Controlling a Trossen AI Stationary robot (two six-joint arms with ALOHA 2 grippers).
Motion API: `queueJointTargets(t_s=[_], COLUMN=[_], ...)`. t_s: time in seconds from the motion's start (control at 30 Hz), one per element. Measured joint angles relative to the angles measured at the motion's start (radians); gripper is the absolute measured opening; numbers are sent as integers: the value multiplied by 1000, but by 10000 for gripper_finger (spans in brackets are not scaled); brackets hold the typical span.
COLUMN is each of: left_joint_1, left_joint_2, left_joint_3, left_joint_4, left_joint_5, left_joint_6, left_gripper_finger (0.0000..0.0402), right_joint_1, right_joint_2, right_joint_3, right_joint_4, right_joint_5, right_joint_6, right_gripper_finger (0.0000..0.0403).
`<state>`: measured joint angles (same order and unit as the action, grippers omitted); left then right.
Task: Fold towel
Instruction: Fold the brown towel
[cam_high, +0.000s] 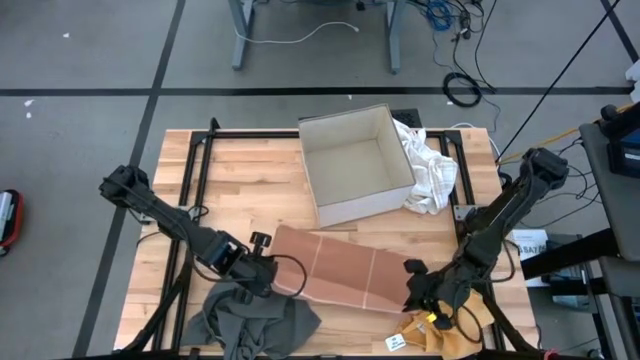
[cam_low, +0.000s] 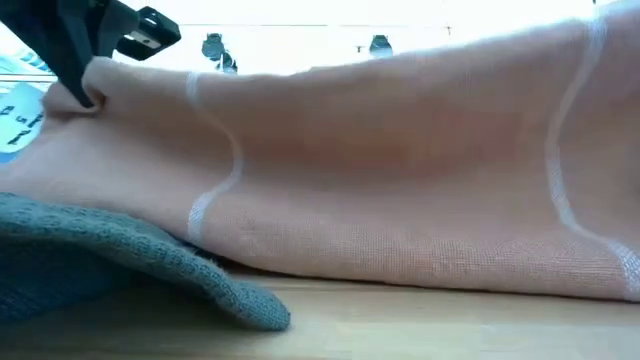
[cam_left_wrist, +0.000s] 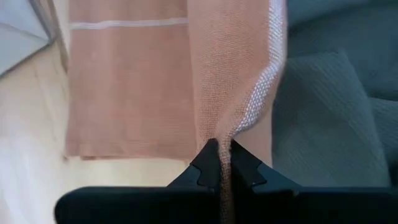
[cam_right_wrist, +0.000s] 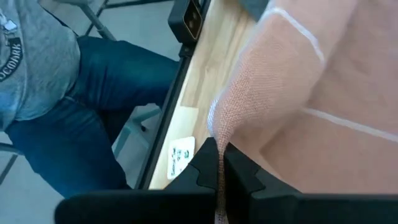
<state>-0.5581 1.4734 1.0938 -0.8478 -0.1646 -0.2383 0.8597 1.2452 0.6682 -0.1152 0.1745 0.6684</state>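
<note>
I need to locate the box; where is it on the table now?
In the high view the box stands open at the table's far middle, white cloth on its right and the pink towel just in front.

**Colours on the table**

The towel (cam_high: 335, 268), centre of the high view, is salmon pink with thin white stripes. Lower left lies a grey cloth (cam_high: 250, 322); lower right a mustard-yellow cloth (cam_high: 440, 335). The box (cam_high: 357, 165), upper centre, is white, with a white rag (cam_high: 430, 168) beside it. The table (cam_high: 250, 185) is pale wood.
</note>
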Motion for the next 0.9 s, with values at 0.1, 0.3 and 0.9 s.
queueJointTargets(t_s=[0.1,0.3,0.9], left_joint_1=[-16,-49,-58], left_joint_2=[0,0,0], left_joint_3=[-7,-7,-7], left_joint_4=[30,77,25], left_joint_5=[0,20,-144], left_joint_6=[-16,-16,-25], left_gripper_finger=[15,17,18], right_joint_1=[0,-1,26], right_joint_2=[49,108,67], right_joint_3=[0,0,2], right_joint_4=[58,181,112], right_joint_5=[-3,-36,-109], right_joint_6=[-23,-50,42], right_gripper_finger=[0,0,0])
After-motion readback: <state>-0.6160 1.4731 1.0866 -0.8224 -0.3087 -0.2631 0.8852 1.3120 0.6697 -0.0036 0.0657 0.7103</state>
